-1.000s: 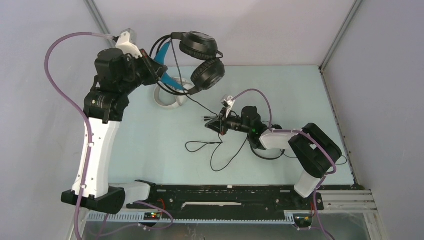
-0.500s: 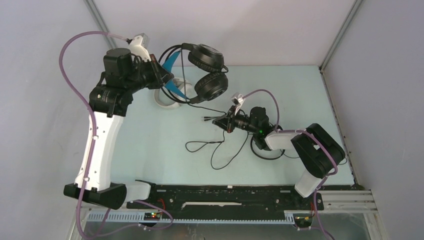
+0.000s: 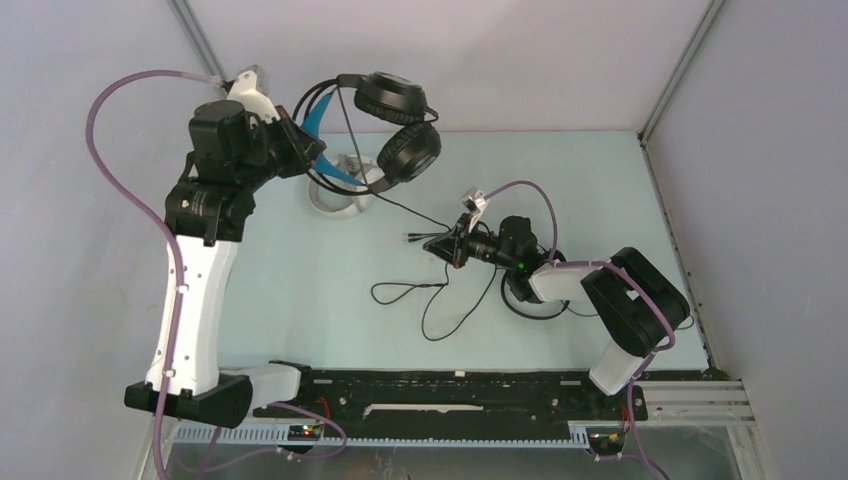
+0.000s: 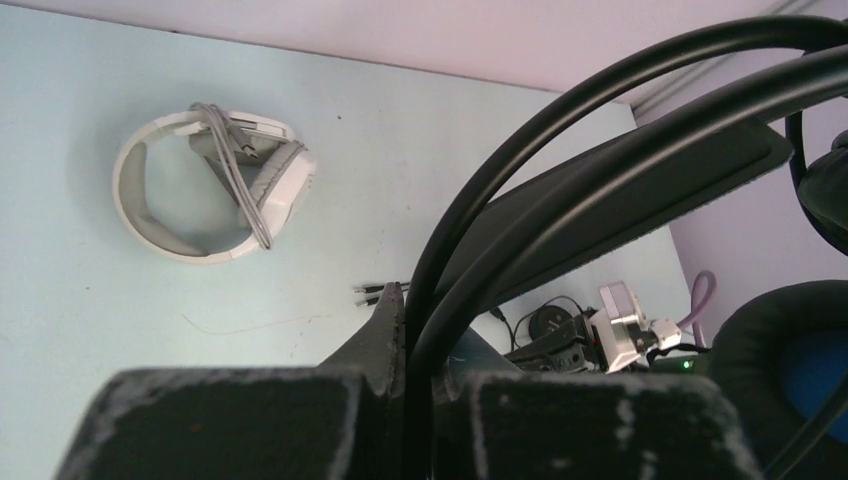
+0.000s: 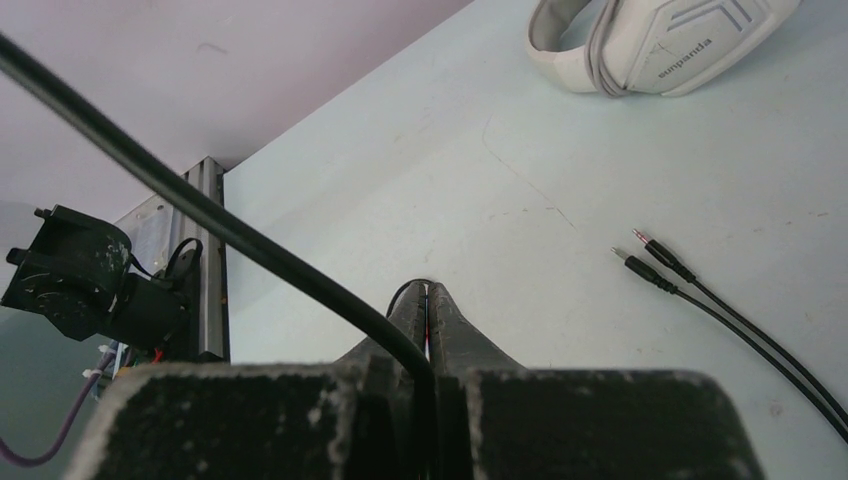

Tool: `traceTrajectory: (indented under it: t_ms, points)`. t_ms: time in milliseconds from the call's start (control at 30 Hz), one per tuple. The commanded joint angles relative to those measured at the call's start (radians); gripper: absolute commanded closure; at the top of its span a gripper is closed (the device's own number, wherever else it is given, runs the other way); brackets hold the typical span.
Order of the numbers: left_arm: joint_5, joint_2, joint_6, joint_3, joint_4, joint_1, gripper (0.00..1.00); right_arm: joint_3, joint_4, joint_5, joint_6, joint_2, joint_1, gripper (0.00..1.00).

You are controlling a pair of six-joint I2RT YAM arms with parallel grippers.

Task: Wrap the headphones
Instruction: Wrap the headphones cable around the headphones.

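Observation:
Black headphones with blue lining hang in the air at the back left. My left gripper is shut on their headband, whose black bars pass between the fingers. Their black cable slopes down to my right gripper, which is shut on the cable low over the table. Loose loops of the cable and two plugs lie on the table. White-grey headphones, with their grey cable wound round them, lie flat below the left gripper.
Another pair of black headphones with a round ear cup lies under the right forearm. Walls close the table at the back and on both sides. A black rail runs along the near edge.
The left arm swung the black headphones right and down, then back up and left to about where they were. The right gripper shifted slightly right with the cable, then held still.

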Motion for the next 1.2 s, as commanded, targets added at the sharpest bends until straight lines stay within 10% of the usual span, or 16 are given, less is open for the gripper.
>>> traceTrajectory:
  t_ms: [0,567,1167]
  points:
    - [-0.008,-0.077,-0.119,-0.002,0.152,0.028,1.00,-0.008,0.015,0.028,0.001,-0.019,0.002,1.00]
    - [0.444,0.003,-0.011,-0.025,0.152,0.038,1.00,0.024,0.003,0.018,0.011,-0.072,-0.044,1.00]
    - [0.346,-0.033,0.374,-0.140,-0.016,-0.135,1.00,0.117,-0.300,-0.098,-0.004,-0.262,-0.174,1.00]
